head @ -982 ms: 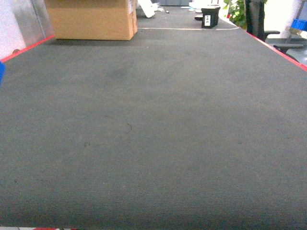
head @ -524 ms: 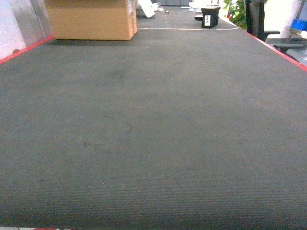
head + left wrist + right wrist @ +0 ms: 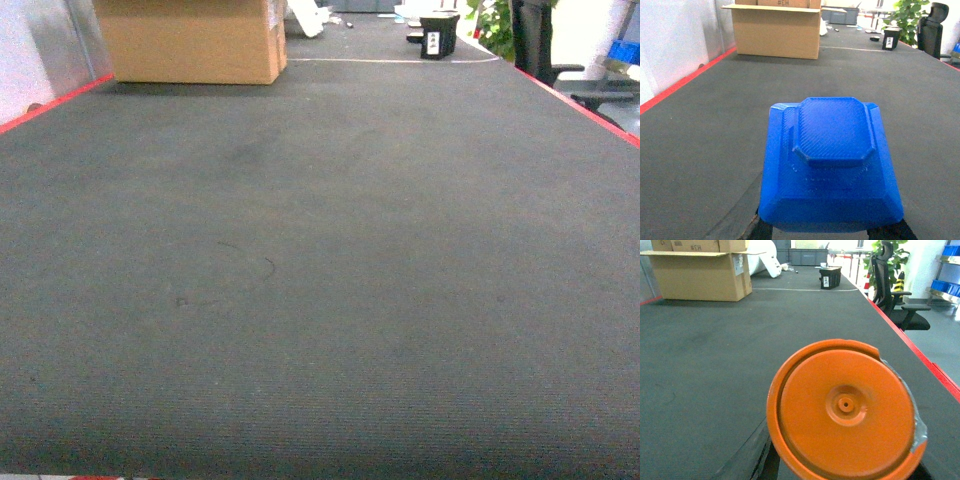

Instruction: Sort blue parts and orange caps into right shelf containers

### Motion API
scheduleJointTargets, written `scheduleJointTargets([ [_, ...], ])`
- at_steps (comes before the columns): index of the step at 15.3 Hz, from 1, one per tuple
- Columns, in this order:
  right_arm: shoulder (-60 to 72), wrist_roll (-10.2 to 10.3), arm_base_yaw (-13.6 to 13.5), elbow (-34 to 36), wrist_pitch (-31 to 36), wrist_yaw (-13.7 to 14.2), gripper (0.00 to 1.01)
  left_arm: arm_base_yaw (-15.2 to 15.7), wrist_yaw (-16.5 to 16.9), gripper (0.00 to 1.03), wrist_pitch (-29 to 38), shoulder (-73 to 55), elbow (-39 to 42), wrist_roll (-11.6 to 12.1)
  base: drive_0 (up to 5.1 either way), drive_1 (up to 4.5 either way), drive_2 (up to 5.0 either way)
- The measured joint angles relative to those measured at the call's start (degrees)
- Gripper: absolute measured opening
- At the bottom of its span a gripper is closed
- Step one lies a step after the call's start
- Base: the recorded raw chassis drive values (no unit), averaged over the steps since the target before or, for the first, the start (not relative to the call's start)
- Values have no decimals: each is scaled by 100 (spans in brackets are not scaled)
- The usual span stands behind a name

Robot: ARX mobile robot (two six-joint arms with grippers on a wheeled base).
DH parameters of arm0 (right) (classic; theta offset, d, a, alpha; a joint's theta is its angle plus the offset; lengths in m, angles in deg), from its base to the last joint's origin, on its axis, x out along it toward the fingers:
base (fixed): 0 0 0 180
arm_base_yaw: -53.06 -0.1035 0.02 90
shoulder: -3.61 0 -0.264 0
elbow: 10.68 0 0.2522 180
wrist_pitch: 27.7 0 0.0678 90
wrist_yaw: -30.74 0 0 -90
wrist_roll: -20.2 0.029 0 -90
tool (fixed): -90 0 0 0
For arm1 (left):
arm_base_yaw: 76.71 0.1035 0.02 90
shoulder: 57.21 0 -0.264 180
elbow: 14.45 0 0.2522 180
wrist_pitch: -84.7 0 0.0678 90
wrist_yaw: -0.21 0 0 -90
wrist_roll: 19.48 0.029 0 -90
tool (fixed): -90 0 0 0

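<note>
Blue plastic fills the lower half of the left wrist view: a blue part, blocky with a raised octagonal top, sits right in front of the camera, and the dark tips of the left pincer peek out beneath it at six o'clock. I judge that pincer clamped on the part, though the contact itself is hidden under the piece. On the other side, an orange cap faces the right wrist camera flat-on, its round end with a small centre dimple covering the right pincer almost wholly; it looks carried there, so I take that pincer as clamped on it too.

Both pieces hang above the dark felt table, which runs away toward a cardboard box at eleven o'clock and a small black container at one o'clock. From the head view neither arm shows.

So the picking seems done and the carrying step is in hand. No shelf containers appear near either load; only a glimpse of blue crates on a rack at two o'clock in the right wrist view. The next move calls for turning toward that shelf and keeping both grips firm.
</note>
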Motion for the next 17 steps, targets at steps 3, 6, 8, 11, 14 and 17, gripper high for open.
scheduleJointTargets([
  [3,-216,-7,208,107,-144,-225,45,184,197,41,-168,264,85,0,0,0,0],
  [6,-680,-33,1023,223,-433,-1084,45,1016,1010,41,-575,796,210,4,0,0,0],
  [8,-861,-37,1134,328,-463,-1176,45,1008,1064,41,-553,981,356,4,0,0,0],
  [11,-1130,-37,1119,407,-634,-1163,45,1012,1056,41,-824,1309,356,7,0,0,0],
  [14,-1917,-37,1119,404,-1735,-1172,45,1012,1056,41,-1115,1567,356,7,0,0,0],
  [17,-2190,-37,1119,402,-1792,-1161,45,1012,1067,41,-2166,2310,350,7,0,0,0],
])
